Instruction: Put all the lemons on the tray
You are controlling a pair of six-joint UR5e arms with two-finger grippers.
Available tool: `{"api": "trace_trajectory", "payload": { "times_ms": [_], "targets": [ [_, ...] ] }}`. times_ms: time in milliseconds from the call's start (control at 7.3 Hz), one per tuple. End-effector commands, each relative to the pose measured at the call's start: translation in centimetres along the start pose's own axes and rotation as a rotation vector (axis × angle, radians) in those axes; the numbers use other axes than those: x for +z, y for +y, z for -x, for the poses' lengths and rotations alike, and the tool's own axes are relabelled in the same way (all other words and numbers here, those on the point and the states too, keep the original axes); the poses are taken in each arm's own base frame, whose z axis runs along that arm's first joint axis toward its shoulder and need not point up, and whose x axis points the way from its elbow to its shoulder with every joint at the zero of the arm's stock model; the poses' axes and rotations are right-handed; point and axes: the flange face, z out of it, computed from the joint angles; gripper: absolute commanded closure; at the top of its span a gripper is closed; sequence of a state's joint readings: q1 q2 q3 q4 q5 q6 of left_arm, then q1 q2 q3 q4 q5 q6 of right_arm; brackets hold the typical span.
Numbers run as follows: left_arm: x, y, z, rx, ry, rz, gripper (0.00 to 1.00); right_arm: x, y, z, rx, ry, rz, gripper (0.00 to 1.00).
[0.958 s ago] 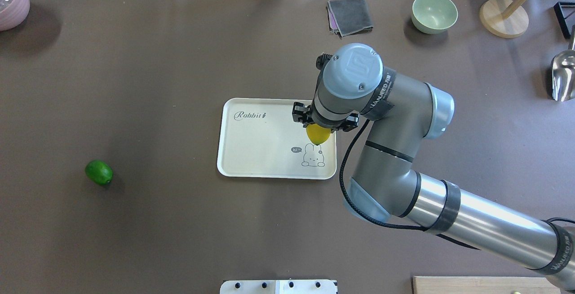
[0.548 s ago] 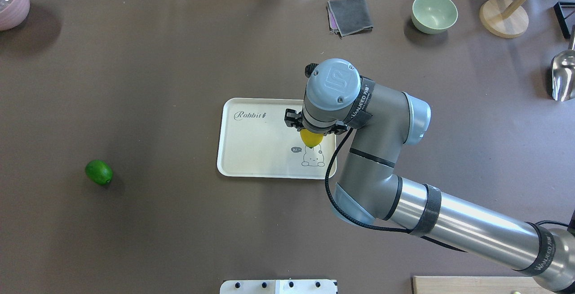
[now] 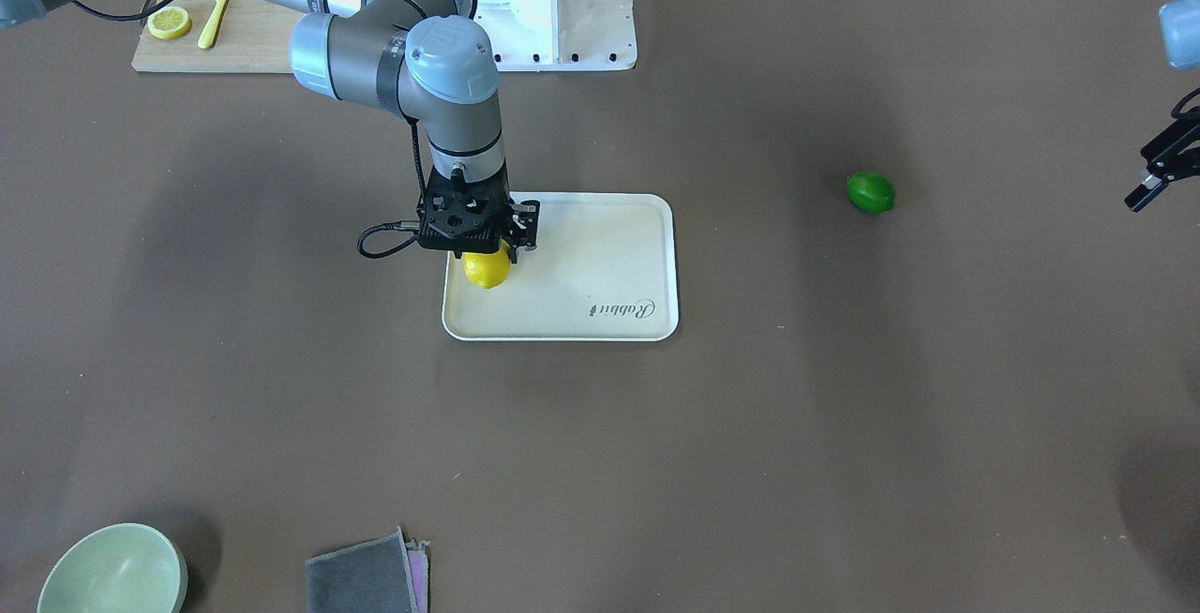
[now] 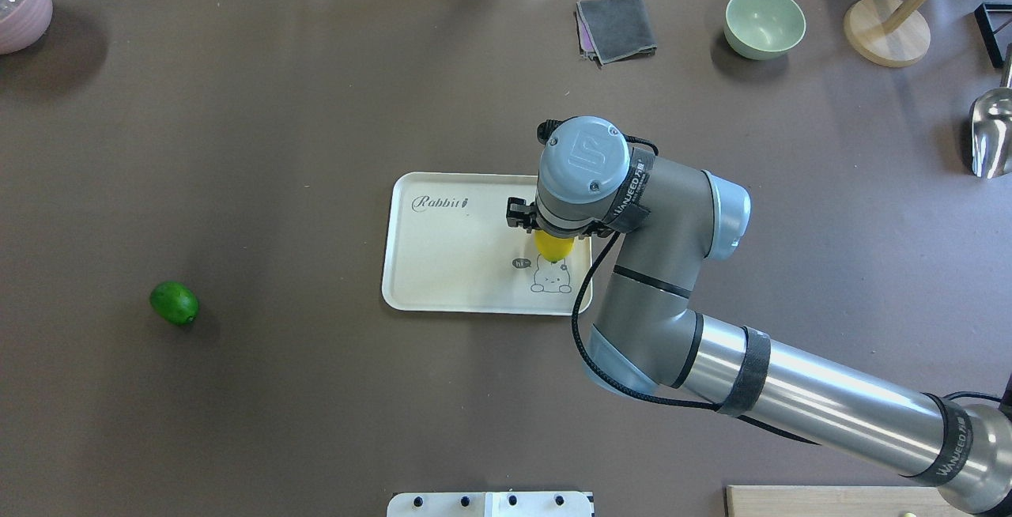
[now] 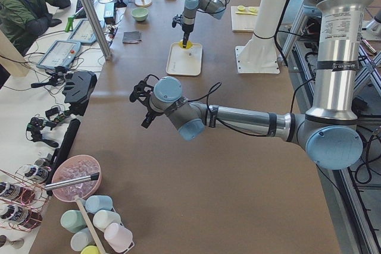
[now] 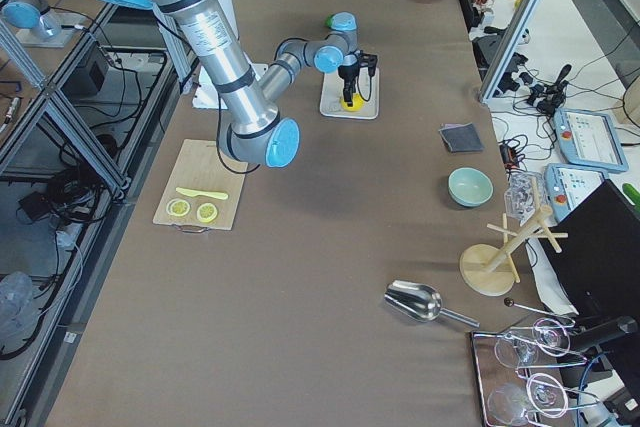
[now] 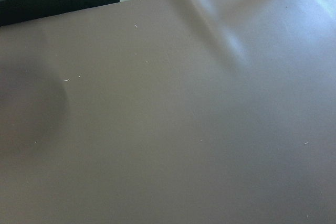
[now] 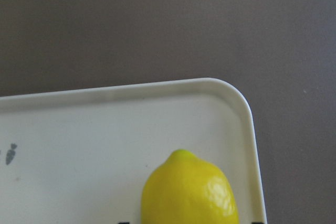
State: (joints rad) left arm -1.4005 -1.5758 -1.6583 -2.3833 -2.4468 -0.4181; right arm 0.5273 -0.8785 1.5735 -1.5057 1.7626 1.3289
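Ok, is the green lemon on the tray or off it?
Off. The green lemon lies on the table, well apart from the tray; only the yellow lemon, being let go by the right gripper, is over it.

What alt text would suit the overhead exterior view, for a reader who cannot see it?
The right gripper is letting go of a yellow lemon just over or on the cream tray, central on the brown table. A green lemon lies apart, far to the view's left.

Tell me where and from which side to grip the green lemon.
Grip the green lemon across its fat middle, from straight above. It lies on its side on the table with nothing close by; the ends taper, so closing across the short width should hold best.
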Motion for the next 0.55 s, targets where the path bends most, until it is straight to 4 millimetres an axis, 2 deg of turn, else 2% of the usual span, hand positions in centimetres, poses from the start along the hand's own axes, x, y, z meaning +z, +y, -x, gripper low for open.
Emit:
{"api": "trace_trajectory", "payload": {
  "times_ms": [0,137,274,411],
  "targets": [
    [0.0,-0.2,-0.9,-0.102,0.02,-0.009,0.01,-3.1,-4.6,-1.7,0.029,-0.022,-0.046,0.0],
    [1.3,1.1,-2.2,-0.158,0.056,0.002,0.01,-5.1,-6.6,-3.9,0.003,-0.044,-0.037,0.0],
    [3.5,4.2,-4.0,-0.14,0.093,0.04,0.01,-6.2,-7.1,-7.2,-0.017,-0.056,-0.027,0.0],
    [4.4,5.4,-5.5,-0.098,0.113,0.037,0.01,-7.3,-7.7,-10.4,-0.056,-0.052,-0.045,0.0]
  ]
}}
